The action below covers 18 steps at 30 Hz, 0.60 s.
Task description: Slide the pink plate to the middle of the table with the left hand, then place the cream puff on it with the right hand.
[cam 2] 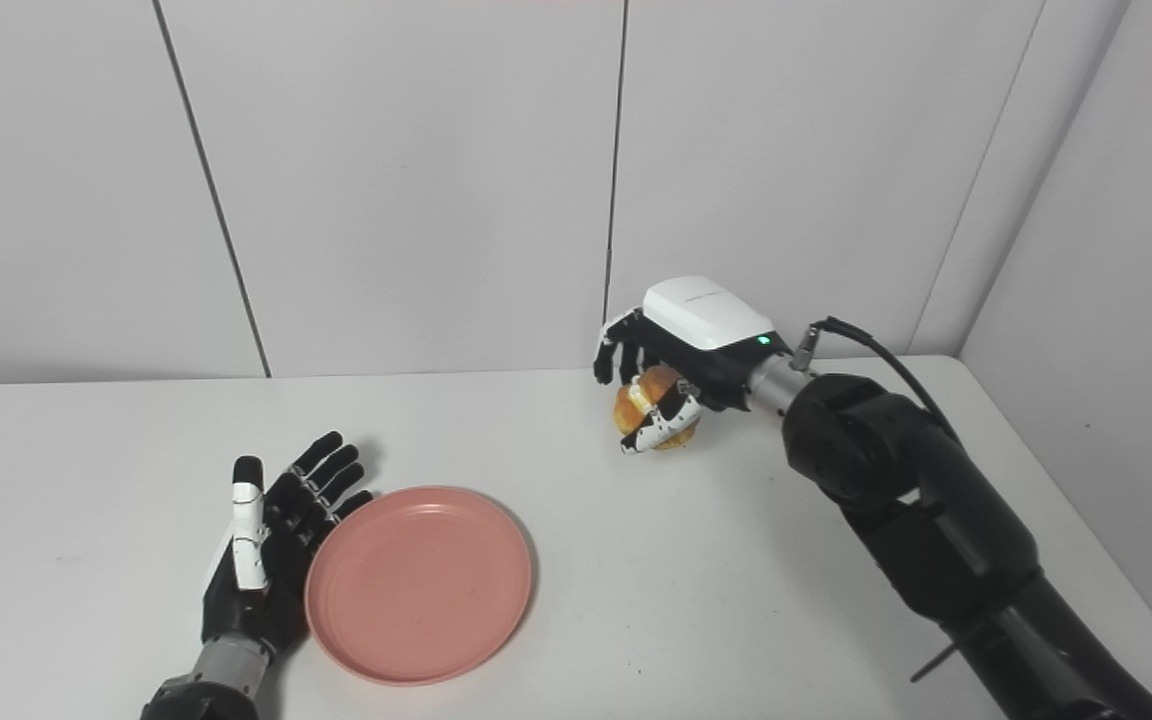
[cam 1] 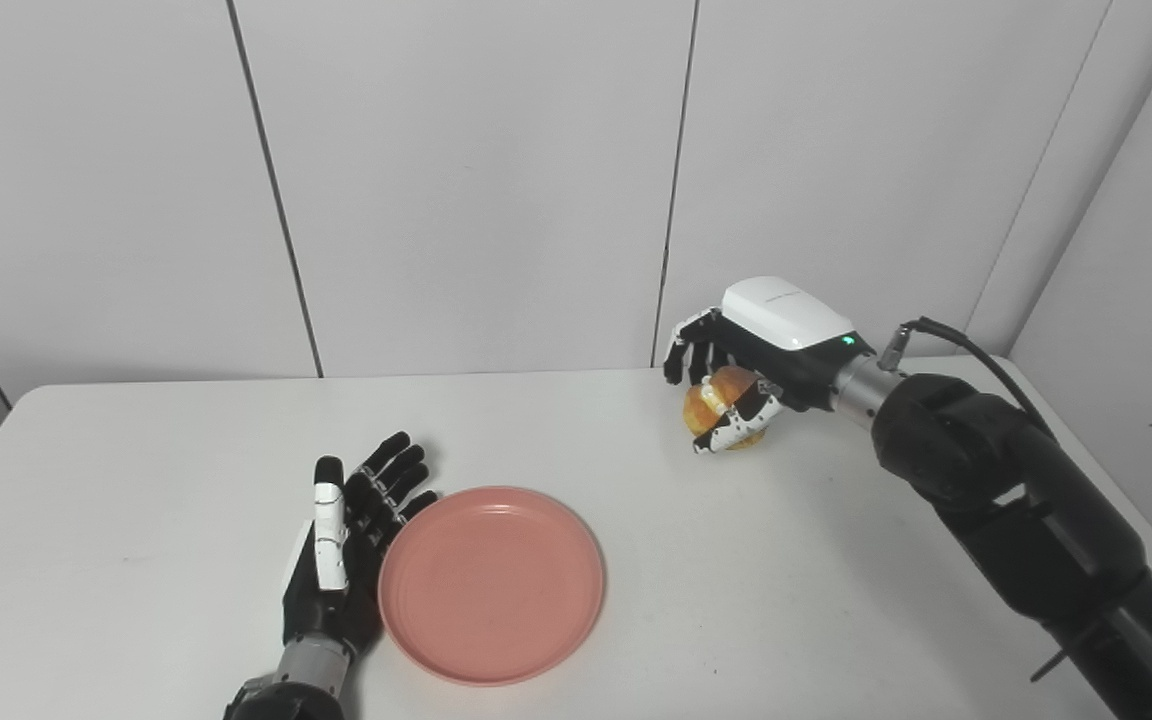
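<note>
The pink plate (cam 1: 492,582) lies flat on the white table (cam 1: 136,480), near the front and a little left of centre. My left hand (cam 1: 346,545) rests open against the plate's left rim, fingers spread and pointing away from me. Far back on the right, my right hand (cam 1: 751,365) is shut on the golden cream puff (cam 1: 724,405), thumb across its front and fingers over its far side. The puff sits low, at or just above the tabletop; I cannot tell whether it touches.
White wall panels (cam 1: 476,180) rise right behind the table's far edge. The right arm (cam 1: 1016,500) stretches across the table's right side, with a cable (cam 1: 976,350) looping above the wrist.
</note>
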Motion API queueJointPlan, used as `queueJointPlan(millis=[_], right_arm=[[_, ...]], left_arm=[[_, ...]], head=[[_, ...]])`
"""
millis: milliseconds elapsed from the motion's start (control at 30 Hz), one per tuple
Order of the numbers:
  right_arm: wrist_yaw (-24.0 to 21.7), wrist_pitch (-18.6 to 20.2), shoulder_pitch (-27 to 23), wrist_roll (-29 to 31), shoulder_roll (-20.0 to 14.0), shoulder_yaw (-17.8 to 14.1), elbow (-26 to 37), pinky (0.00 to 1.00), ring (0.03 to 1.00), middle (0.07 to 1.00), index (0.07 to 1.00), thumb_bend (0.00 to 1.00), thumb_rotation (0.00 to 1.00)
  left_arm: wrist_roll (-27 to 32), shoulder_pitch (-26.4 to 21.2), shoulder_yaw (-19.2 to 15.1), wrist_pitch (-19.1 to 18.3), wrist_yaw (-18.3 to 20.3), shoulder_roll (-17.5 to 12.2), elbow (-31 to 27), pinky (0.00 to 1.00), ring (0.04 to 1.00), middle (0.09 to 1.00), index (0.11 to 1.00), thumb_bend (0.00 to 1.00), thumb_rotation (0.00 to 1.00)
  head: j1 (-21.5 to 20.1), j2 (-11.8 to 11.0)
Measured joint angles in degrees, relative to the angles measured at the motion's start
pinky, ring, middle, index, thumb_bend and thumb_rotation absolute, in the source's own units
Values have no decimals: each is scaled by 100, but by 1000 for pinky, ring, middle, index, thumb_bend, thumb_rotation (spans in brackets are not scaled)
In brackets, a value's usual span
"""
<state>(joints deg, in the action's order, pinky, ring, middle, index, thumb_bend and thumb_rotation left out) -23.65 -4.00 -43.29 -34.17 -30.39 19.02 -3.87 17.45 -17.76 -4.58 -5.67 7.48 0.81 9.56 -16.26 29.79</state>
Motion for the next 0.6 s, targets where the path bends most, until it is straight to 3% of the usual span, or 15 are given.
queueJointPlan(millis=[167,200,300,600], right_arm=[[-109,-155,-33,16,66,29,122,288,381,448,523,517,0],[-113,-159,-35,11,65,28,148,321,401,472,514,518,0],[-153,-180,-35,11,77,29,243,371,425,503,498,519,0],[-370,-277,-33,102,239,98,550,309,401,483,518,517,0]], left_arm=[[-88,35,35,-19,-142,109,-70,827,844,816,754,732,999],[-118,44,44,-25,-189,136,-90,814,834,809,750,726,1000],[-216,73,96,-132,-341,256,-203,781,822,803,734,714,1000],[-444,109,293,-218,-498,550,-264,798,821,799,732,695,1000]], head=[[465,-17],[684,-18],[825,-18],[1415,18]])
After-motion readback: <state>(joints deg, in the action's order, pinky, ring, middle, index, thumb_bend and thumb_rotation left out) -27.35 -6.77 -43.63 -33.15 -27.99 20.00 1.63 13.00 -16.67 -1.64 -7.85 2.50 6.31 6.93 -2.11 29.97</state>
